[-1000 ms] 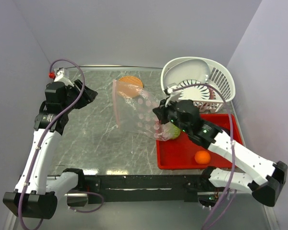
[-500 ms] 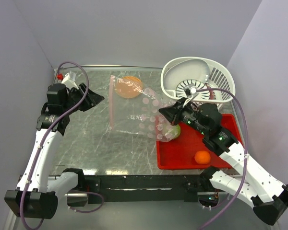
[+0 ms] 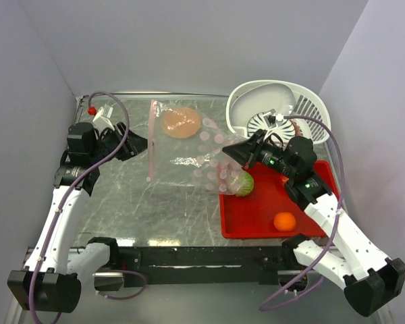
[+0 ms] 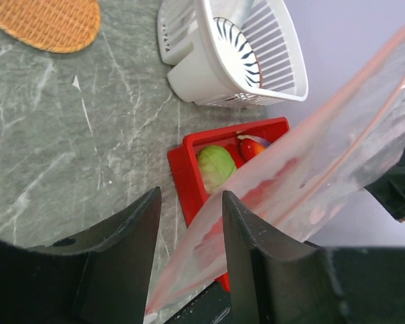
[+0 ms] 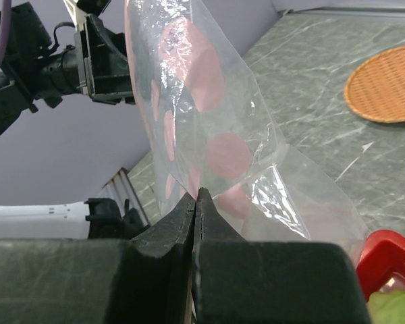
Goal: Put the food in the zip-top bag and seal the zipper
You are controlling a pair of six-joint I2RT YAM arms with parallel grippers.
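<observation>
Two grippers flanked one bag. The right gripper's (image 5: pixel 197 196) jaws were pressed fully together on a fold of the zip-top bag (image 5: pixel 209 101). Its clear, pink-dotted film rose from the pinch and stretched away toward the other arm. The left gripper's (image 4: pixel 191 194) jaws stood apart with a plain gap. The bag's pinkish edge ran down through that gap, and no squeeze on it showed.

In the top view the zipper (image 3: pixel 150 125) hung as an upright line just off those left fingertips, on the right gripper's side.

The food lay outside the bag, in the red tray (image 3: pixel 256 223):
- The green cabbage ball (image 3: pixel 243 183) sat close by the right jaws, toward that arm's base.
- The orange-red fruit (image 4: pixel 251 146) lay apart from the cabbage ball.
- The orange ball (image 3: pixel 284 221) was farther back along the arm.

A white basket (image 3: pixel 310 108) stood beyond the right jaws. A woven disc (image 4: pixel 47 23) lay on the table (image 3: pixel 121 196) past the bag.
</observation>
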